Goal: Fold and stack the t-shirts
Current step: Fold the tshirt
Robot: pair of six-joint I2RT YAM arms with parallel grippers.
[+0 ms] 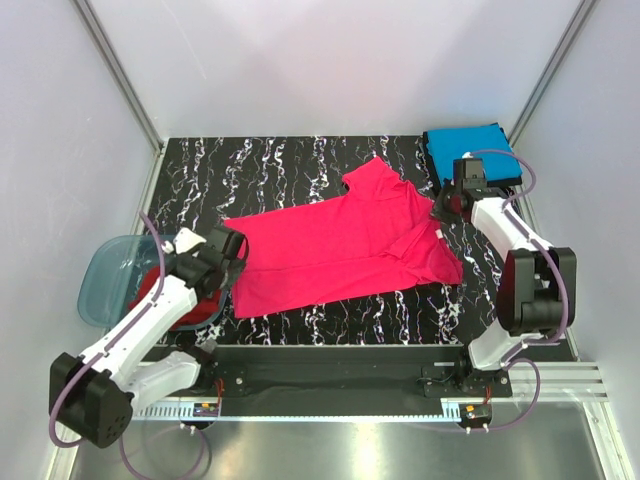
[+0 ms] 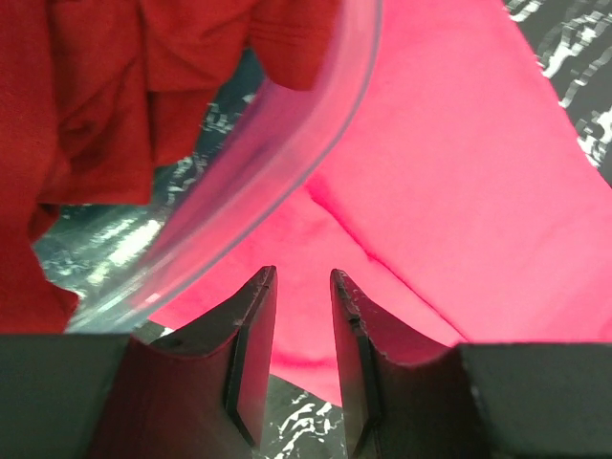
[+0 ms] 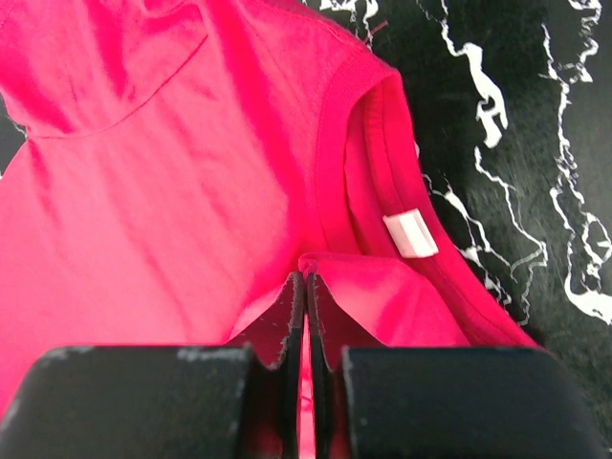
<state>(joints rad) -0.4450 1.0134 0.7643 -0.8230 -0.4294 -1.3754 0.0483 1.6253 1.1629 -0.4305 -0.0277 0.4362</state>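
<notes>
A bright pink-red t-shirt lies spread across the black marbled table, collar end to the right. My right gripper is shut on a pinch of its cloth beside the collar and white label. My left gripper is open and empty just above the shirt's left hem. A darker red t-shirt lies crumpled in the plastic tub; it also shows in the left wrist view. A bright blue t-shirt lies folded at the back right. The dark shirt is in view.
The translucent blue-grey tub stands at the table's left edge, its rim right beside my left gripper. White walls with metal rails close the table on three sides.
</notes>
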